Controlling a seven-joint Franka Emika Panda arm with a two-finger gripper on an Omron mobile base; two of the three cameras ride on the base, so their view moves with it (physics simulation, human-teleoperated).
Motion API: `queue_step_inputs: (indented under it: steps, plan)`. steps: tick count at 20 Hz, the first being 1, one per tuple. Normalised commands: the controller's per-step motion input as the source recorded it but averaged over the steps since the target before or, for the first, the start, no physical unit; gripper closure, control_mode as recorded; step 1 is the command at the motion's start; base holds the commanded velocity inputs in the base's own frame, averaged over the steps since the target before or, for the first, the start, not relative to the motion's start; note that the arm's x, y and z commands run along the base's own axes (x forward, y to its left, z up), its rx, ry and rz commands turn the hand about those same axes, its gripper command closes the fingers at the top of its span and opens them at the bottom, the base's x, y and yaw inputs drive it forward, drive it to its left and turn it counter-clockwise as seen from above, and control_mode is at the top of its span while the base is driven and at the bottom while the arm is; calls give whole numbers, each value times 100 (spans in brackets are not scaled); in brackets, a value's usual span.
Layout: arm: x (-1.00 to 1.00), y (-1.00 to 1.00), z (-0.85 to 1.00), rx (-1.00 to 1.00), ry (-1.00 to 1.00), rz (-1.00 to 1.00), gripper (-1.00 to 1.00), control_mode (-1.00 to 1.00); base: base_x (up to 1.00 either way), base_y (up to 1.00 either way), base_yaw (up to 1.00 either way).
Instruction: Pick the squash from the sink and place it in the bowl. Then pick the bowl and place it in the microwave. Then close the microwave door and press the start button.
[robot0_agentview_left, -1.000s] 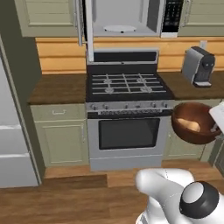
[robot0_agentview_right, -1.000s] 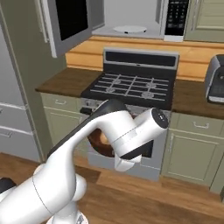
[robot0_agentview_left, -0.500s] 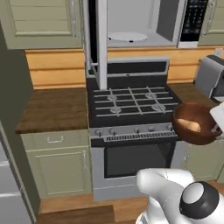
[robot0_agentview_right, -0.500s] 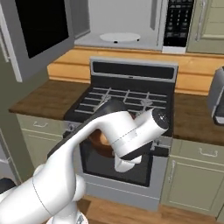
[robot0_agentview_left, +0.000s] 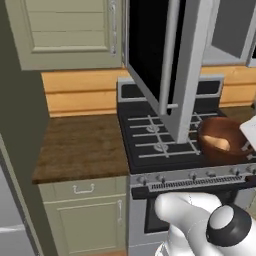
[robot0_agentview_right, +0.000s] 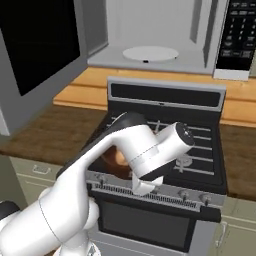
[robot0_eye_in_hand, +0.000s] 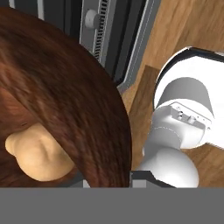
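Wooden counter flanks the stove; the bowl with the squash hovers above its front edge, beside the microwave door; right base view: the microwave gapes above; hand view: gripper clamps the bowl's rim.

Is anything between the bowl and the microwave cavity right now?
Nothing visible blocks it. The bowl, squash inside, sits low over the stove; the microwave above stands open, its microwave door swung left.
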Motion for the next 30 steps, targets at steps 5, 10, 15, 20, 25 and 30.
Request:
queue_step_inputs:
  steps: [5, 10, 15, 20, 25, 30]
  plan:
    - [0, 0, 0, 0, 0, 0, 100, 100, 35, 26, 6]
    - [0, 0, 0, 0, 0, 0, 100, 100, 46, 0, 0]
    - [0, 0, 0, 0, 0, 0, 100, 100, 43, -14, 0]
    - [0, 0, 0, 0, 0, 0, 100, 100, -10, -79, 0]
    - [0, 0, 0, 0, 0, 0, 100, 100, 39, -13, 0]
    - [0, 0, 0, 0, 0, 0, 100, 100, 60, 0, 0]
